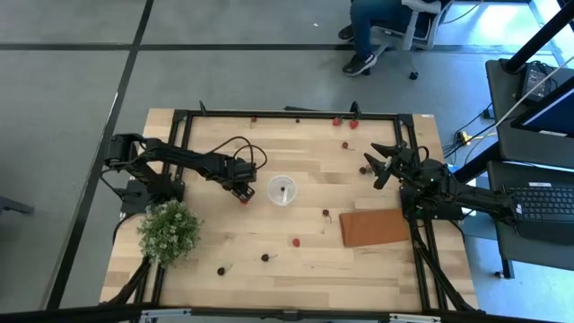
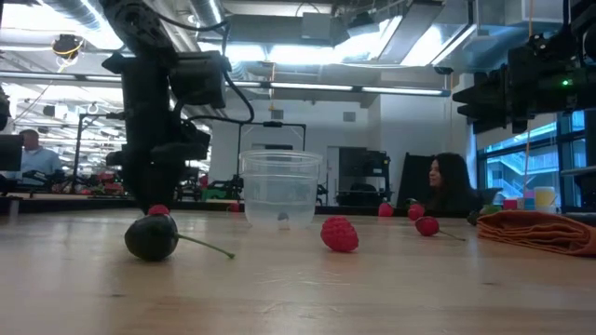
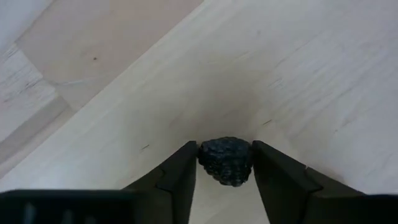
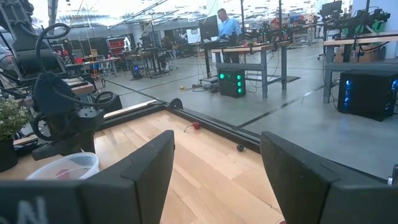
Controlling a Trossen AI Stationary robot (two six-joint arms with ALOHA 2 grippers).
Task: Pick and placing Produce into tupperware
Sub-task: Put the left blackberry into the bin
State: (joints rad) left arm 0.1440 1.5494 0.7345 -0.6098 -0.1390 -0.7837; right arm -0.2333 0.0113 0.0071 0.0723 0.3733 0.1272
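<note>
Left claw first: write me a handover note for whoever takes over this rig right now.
Left claw: down at the table beside the plastic cup, fingers on both sides of a dark blackberry; not lifted.
Right claw: open, waiting above the table's right side near the reddish-brown mat.
Cup: upright mid-table; at least one small dark piece seems to lie inside.
Left to do: lift the blackberry into the cup, then gather the loose fruit, such as the raspberry and the dark cherry, plus pieces along the far edge.
</note>
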